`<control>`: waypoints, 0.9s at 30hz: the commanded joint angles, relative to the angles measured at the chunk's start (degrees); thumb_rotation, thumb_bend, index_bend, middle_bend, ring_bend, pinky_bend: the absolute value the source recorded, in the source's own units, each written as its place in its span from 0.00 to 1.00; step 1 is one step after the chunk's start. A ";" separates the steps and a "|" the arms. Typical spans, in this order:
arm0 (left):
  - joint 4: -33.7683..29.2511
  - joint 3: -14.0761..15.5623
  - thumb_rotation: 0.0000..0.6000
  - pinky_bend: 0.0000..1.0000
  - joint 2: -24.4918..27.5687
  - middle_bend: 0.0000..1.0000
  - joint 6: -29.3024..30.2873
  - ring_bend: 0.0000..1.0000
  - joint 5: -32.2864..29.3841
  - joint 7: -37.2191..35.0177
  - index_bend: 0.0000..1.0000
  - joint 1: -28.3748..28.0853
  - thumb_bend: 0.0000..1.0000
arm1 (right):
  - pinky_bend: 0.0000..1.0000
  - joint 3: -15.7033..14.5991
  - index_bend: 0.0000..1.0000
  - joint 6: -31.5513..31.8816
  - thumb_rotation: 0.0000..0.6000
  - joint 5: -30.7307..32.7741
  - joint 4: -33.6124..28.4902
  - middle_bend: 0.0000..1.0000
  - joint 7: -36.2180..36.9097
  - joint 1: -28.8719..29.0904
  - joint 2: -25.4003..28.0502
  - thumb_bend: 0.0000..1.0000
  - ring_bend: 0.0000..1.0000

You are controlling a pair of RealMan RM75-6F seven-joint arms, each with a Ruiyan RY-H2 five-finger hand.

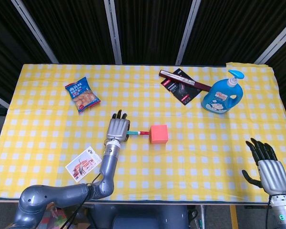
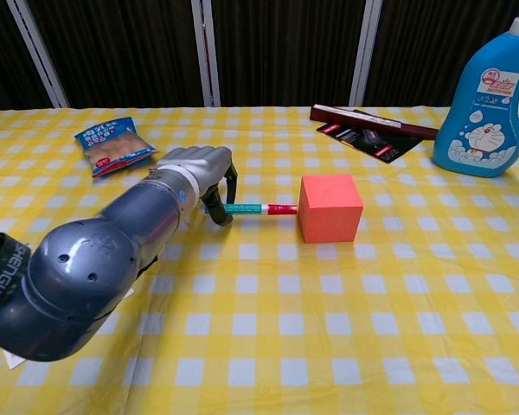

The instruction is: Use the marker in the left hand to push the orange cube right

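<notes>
The orange cube (image 1: 158, 134) (image 2: 330, 207) sits on the yellow checked tablecloth near the table's middle. My left hand (image 1: 117, 129) (image 2: 195, 172) lies just left of it and grips a green, white and red marker (image 1: 137, 133) (image 2: 259, 208) that points right. The marker's red tip reaches the cube's left face. My right hand (image 1: 268, 167) hovers over the table's near right corner with fingers spread, holding nothing; only the head view shows it.
A snack bag (image 1: 82, 94) (image 2: 113, 145) lies at the back left. A dark box and booklet (image 1: 182, 85) (image 2: 370, 131) and a blue detergent bottle (image 1: 223, 95) (image 2: 490, 93) stand at the back right. A printed card (image 1: 83, 163) lies by my left forearm.
</notes>
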 commanded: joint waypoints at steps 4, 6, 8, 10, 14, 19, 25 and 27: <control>3.07 -1.09 1.00 0.14 -3.16 0.16 -1.45 0.02 0.23 -0.05 0.69 -2.81 0.41 | 0.00 0.01 0.00 -0.05 1.00 0.03 0.03 0.00 0.18 0.02 0.03 0.38 0.00; 3.92 -1.70 1.00 0.14 -4.13 0.16 -1.65 0.02 0.56 -0.37 0.69 -3.79 0.41 | 0.00 0.01 0.00 -0.06 1.00 0.00 0.05 0.00 0.23 0.03 0.05 0.38 0.00; 4.47 -2.44 1.00 0.14 -4.95 0.16 -1.73 0.02 0.86 -0.67 0.69 -4.76 0.41 | 0.00 -0.02 0.00 -0.02 1.00 -0.05 0.05 0.00 0.28 0.01 0.08 0.38 0.00; 5.05 -3.18 1.00 0.14 -5.73 0.16 -1.76 0.02 0.81 -0.74 0.69 -5.62 0.41 | 0.00 -0.03 0.00 0.03 1.00 -0.10 0.09 0.00 0.32 0.00 0.10 0.38 0.00; 6.19 -4.56 1.00 0.14 -7.18 0.16 -1.78 0.02 0.46 -0.38 0.69 -7.33 0.41 | 0.00 -0.05 0.00 0.04 1.00 -0.13 0.06 0.00 0.32 -0.02 0.13 0.38 0.00; 7.86 -6.49 1.00 0.14 -8.77 0.16 -1.79 0.02 -1.08 0.00 0.69 -8.74 0.41 | 0.00 -0.02 0.00 0.13 1.00 -0.10 0.03 0.00 0.33 -0.06 0.13 0.38 0.00; 8.34 -6.63 1.00 0.14 -9.08 0.16 -1.50 0.02 -1.16 -0.09 0.69 -8.64 0.41 | 0.00 -0.02 0.00 0.10 1.00 -0.06 0.03 0.00 0.51 -0.07 0.22 0.38 0.00; 7.86 -6.34 1.00 0.14 -8.70 0.16 -1.22 0.02 -1.18 -0.02 0.69 -8.02 0.41 | 0.00 -0.05 0.00 0.06 1.00 -0.06 0.01 0.00 0.54 -0.08 0.25 0.38 0.00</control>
